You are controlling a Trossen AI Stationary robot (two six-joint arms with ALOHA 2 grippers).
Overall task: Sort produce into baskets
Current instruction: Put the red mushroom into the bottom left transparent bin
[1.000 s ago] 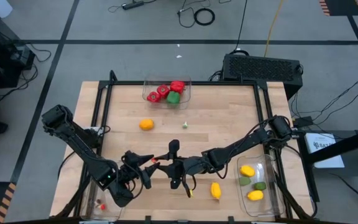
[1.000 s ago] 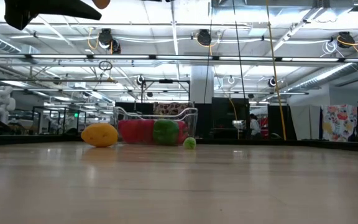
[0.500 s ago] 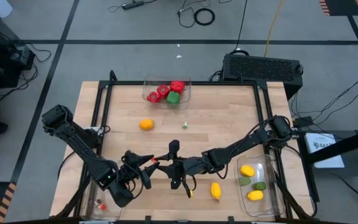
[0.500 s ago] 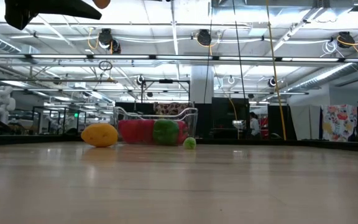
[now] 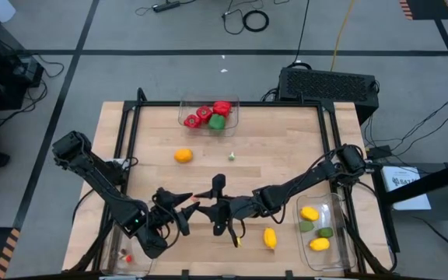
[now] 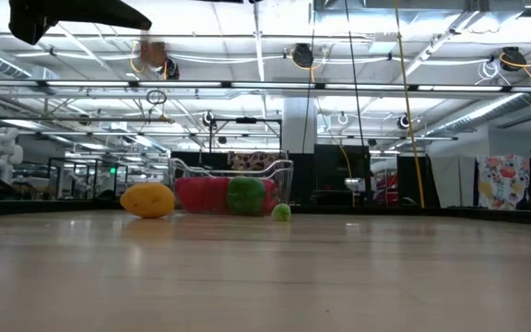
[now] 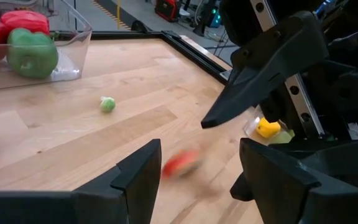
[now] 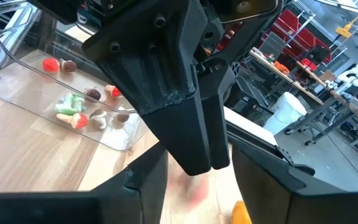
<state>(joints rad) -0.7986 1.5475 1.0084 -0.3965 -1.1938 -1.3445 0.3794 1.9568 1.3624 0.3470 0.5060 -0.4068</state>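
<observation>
My left gripper and my right gripper face each other tip to tip above the near middle of the table, both open. A small red piece of produce is a blur in the air below their tips, touching neither; the low view shows the red piece under a dark finger. An orange, a tiny green bit and a lemon lie loose on the table. The far basket holds red and green peppers.
A basket at the right edge holds lemons and limes. Another basket at the near left corner holds several tiny bits. A black box stands beyond the far right corner. Bare wood lies between the orange and the grippers.
The small red piece, which sat at the fingertips between the two grippers, has come loose and is dropping toward the table, blurred below the fingers. Both arms have kept still.
</observation>
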